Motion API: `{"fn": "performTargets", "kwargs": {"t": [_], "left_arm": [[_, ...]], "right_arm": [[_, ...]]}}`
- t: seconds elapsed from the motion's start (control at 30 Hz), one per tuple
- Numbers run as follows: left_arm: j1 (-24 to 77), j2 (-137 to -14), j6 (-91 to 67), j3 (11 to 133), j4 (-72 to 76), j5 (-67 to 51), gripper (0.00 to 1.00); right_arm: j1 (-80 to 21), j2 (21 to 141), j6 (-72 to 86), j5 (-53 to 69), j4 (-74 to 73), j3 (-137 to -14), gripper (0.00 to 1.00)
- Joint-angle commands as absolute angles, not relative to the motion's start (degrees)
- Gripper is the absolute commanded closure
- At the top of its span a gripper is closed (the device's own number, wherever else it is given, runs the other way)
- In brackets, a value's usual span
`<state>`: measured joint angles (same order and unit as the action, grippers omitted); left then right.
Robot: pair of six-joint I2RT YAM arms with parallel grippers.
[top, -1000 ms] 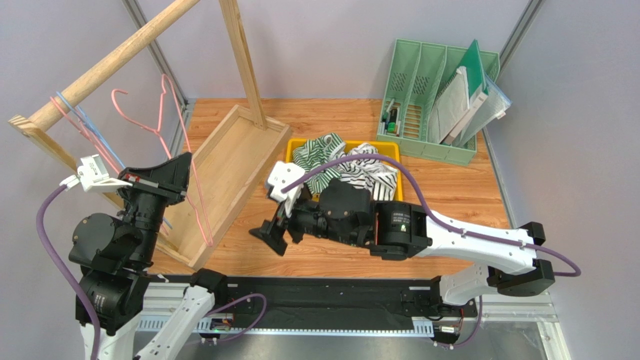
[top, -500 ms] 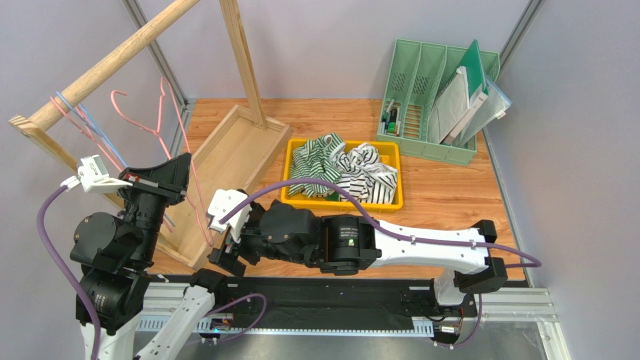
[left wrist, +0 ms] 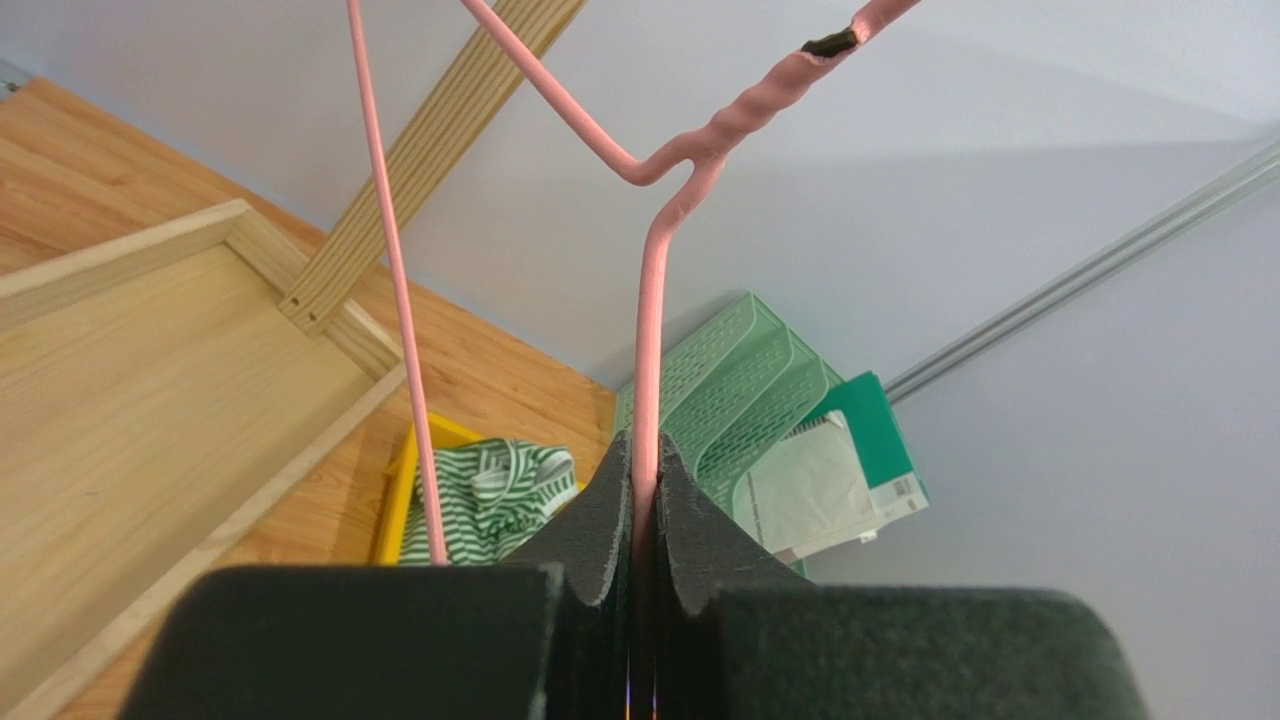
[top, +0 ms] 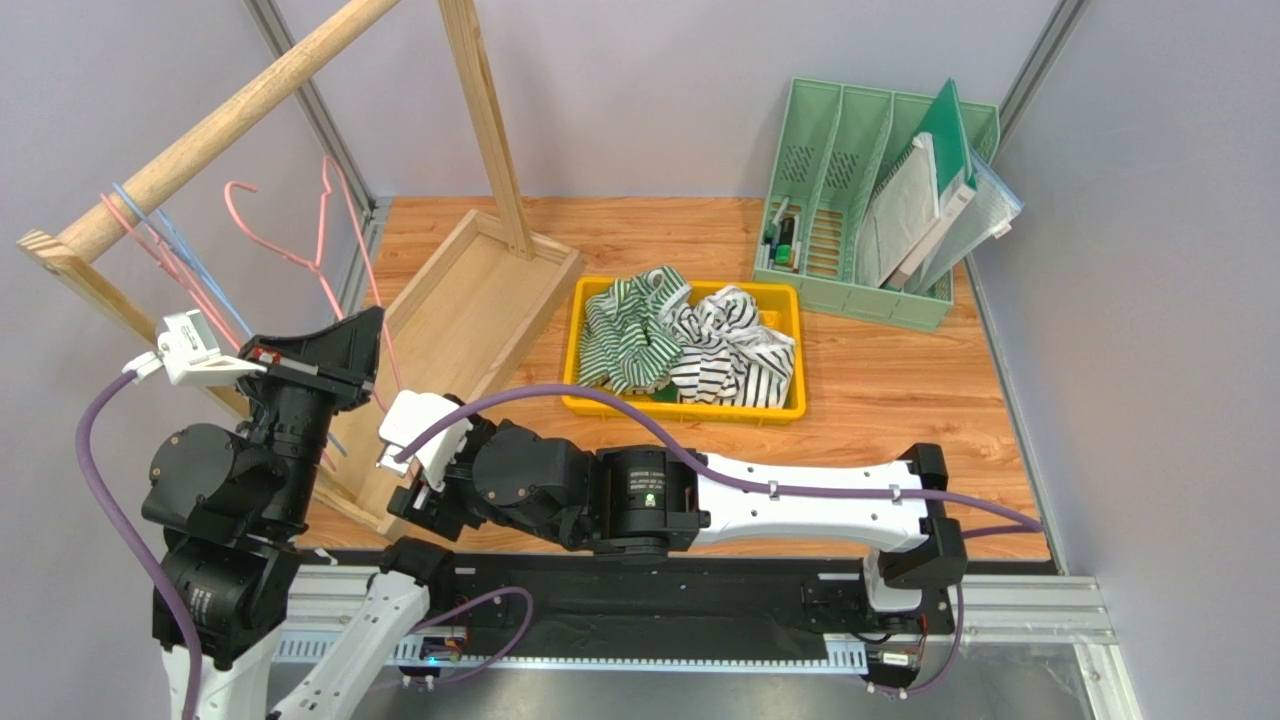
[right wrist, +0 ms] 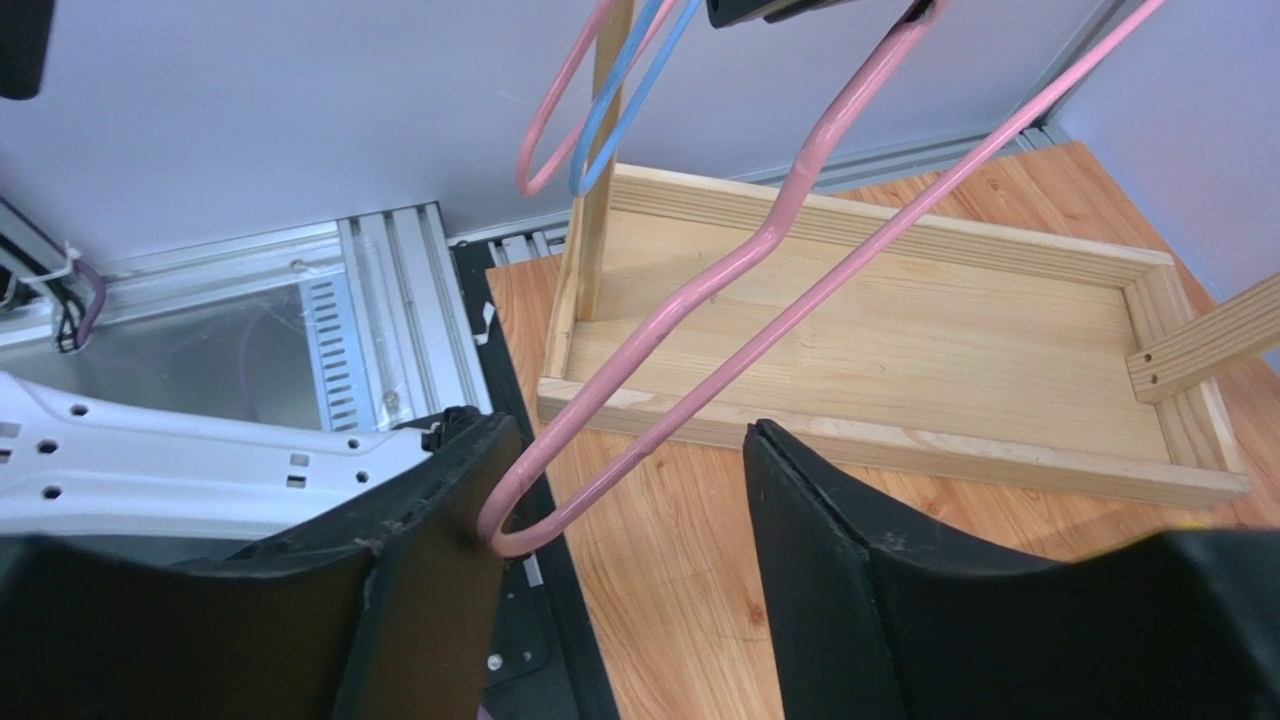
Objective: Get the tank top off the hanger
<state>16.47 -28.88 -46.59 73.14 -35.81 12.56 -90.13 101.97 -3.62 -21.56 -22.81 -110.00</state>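
A bare pink wire hanger point(top: 319, 225) hangs from my left gripper point(top: 368, 318), which is shut on its neck point(left wrist: 649, 300) just below the twist; the gripper point(left wrist: 643, 458) stays high by the wooden rack. My right gripper point(top: 409, 503) is open at the hanger's lower end. In the right wrist view the hanger's bottom corner point(right wrist: 511, 525) lies between the fingers point(right wrist: 631, 435), touching the left finger point(right wrist: 436, 540). Striped tank tops point(top: 684, 338) lie bunched in the yellow bin point(top: 684, 408); a green-striped one also shows in the left wrist view point(left wrist: 496, 488). No garment is on the hanger.
The wooden rack's tray base point(top: 451, 330) and slanted rod point(top: 226, 128) stand at the left, with a blue and a pink hanger point(top: 150, 240) on the rod. A green file organizer point(top: 879, 195) with papers stands at the back right.
My right arm has swung left from in front of the yellow bin to the hanger's lower end, its fingers open around the corner. The left gripper has kept its hold and place.
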Motion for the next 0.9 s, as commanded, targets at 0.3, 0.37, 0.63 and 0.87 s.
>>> {"fn": "performTargets", "kwargs": {"t": [0.3, 0.37, 0.63, 0.87], "left_arm": [[16.52, -27.51, -45.35, 73.21, -35.51, 12.92, 1.00], [16.52, -27.42, -45.35, 73.21, -35.51, 12.75, 1.00], [16.52, -27.07, -45.62, 72.95, -35.42, 11.78, 1.00], [16.52, -26.98, -45.97, 71.98, -34.63, 10.11, 1.00]], "right_arm": [[-92.02, 102.75, -8.53, -29.00, -13.54, -111.71, 0.65], [-92.02, 102.83, -8.53, -29.44, -13.10, -111.53, 0.71], [-92.20, 102.22, -8.44, -34.00, -11.43, -110.48, 0.90], [-92.81, 102.39, -8.52, -40.86, -11.95, -111.09, 1.00]]}}
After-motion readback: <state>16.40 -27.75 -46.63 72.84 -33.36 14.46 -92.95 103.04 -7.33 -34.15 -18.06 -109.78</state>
